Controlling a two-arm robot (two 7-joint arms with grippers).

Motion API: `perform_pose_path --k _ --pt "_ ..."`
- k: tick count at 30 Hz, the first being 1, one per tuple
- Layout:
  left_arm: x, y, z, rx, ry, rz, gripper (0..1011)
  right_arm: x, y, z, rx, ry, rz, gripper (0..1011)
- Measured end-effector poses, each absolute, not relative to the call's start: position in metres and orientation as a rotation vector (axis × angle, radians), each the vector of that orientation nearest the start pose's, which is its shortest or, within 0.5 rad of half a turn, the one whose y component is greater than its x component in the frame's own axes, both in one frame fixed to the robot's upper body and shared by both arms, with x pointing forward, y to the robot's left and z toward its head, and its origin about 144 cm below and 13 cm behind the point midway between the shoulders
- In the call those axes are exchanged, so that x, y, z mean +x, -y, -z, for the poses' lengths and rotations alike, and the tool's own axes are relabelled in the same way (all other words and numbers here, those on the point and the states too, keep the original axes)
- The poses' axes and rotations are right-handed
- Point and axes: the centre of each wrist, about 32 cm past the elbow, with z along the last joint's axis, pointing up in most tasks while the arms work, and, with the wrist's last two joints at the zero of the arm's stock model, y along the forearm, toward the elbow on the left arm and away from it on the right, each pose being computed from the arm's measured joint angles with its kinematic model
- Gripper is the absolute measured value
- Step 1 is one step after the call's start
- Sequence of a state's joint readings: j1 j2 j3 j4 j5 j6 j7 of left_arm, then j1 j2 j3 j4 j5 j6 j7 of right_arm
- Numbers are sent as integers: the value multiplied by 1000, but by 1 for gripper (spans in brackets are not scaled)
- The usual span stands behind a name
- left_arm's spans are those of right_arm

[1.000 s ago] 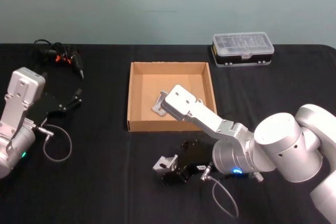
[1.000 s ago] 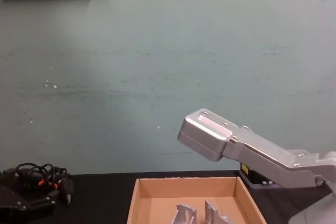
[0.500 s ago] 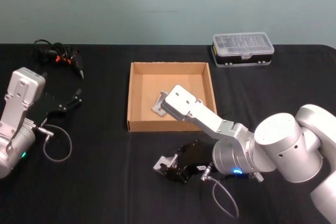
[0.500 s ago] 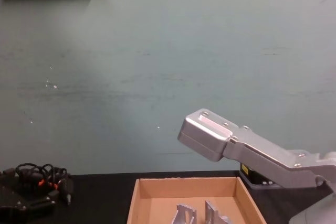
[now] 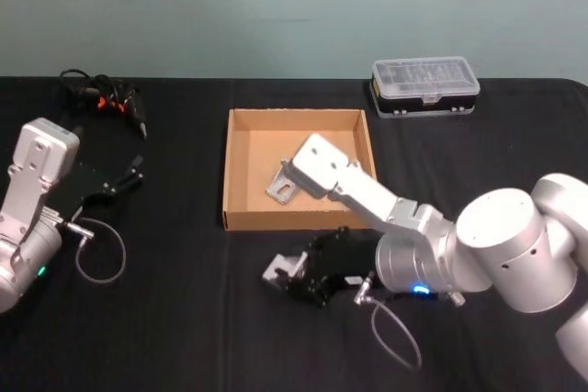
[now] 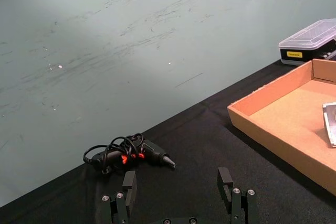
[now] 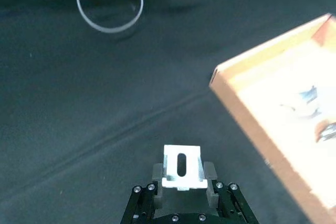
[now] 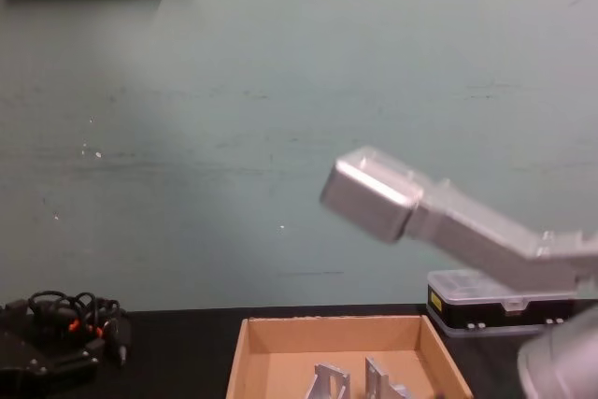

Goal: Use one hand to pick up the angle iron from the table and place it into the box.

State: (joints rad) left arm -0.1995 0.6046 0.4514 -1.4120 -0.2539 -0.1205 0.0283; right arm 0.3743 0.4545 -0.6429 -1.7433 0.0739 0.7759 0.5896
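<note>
The right claw (image 5: pixel 287 274) sits just in front of the box (image 5: pixel 242 218), on the robot's side of its near wall, and is closed on a silver angle iron (image 5: pixel 278 269). In the right wrist view the two black fingers (image 7: pixel 156 172) press against either side of the bracket (image 7: pixel 181 166), whose slotted face points up and outward. The piece is gripped above the black tabletop (image 5: pixel 175 319), outside the box and close to its near wall. The right arm's silver elbow segment (image 5: pixel 323 167) reaches over the box's near-right part.

The box lies open on the tabletop, shallow and tan, and already has angle irons inside it: one (image 5: pixel 281 186) shows towards its near side in the head view, and the chest view shows two (image 8: pixel 331 382) standing on its floor.

The left claw (image 6: pixel 178 195) is well to the left of the box, low over the tabletop, with its fingers spread wide apart and nothing between them. Farther left of the box and towards the wall lies a black corded tool (image 5: pixel 101 98) with orange marks. A clear-lidded black organiser case (image 5: pixel 424 85) stands beyond the box's far-right corner, apart from it.
</note>
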Motion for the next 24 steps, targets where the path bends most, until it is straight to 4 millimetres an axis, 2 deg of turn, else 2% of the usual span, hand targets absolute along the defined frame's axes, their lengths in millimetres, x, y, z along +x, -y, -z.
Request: perform_pose_path --k 7,12,24 --pt "489 -310 -1140 304 285 -1248 1011 491 168 -1264 -699 -1 569 453" --pt "489 -310 -1140 304 285 -1248 1012 508 173 -1281 -681 31 606 452" --pt "489 -310 -1140 304 285 -1248 1011 551 180 -1295 -696 39 687 453"
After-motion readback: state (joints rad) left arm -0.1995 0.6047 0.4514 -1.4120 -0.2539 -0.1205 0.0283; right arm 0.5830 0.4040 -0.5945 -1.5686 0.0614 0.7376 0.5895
